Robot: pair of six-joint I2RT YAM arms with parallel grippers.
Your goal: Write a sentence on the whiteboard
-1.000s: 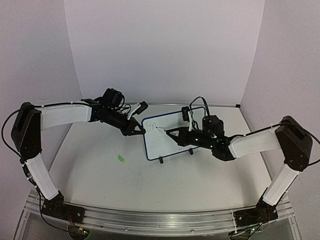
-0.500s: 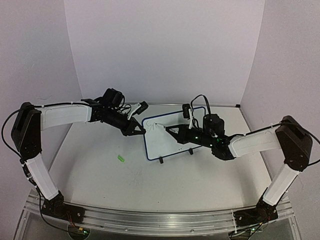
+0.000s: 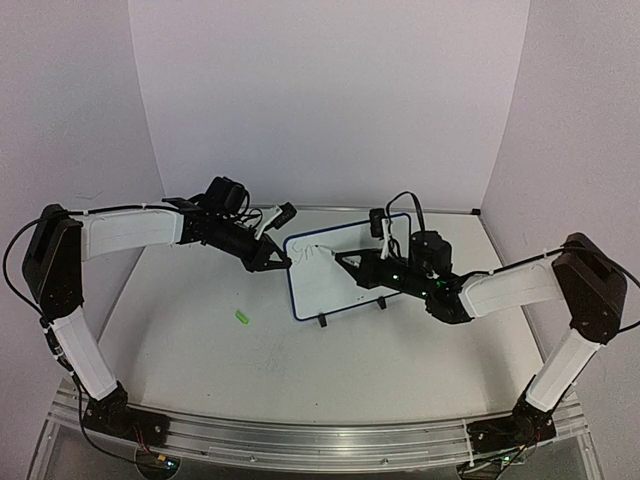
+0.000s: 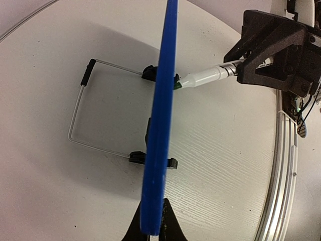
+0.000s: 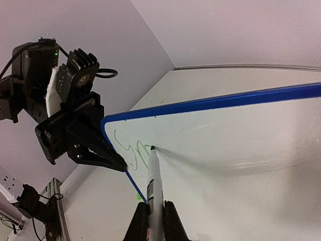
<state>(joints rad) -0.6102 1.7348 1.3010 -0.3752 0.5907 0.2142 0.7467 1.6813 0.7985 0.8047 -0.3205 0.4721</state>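
right gripper (image 3: pixel 341 258), arm extended, grips marker (image 5: pixel 154 175) touching whiteboard (image 5: pixel 225 145); left gripper (image 3: pixel 281 262) pinches its edge.

The whiteboard (image 3: pixel 315 290) stands upright on the worktop (image 3: pixel 300 380), its left edge pinched between the left fingers (image 3: pixel 270 258). The right fingers (image 3: pixel 350 264) sit in front of its face, and the marker (image 5: pixel 153 173) they hold has its tip touching the board just right of the green strokes. The marker's green cap lies on the worktop, nearer than the left fingers.

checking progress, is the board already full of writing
No, only a few green strokes sit near one corner of the board, by the marker tip.
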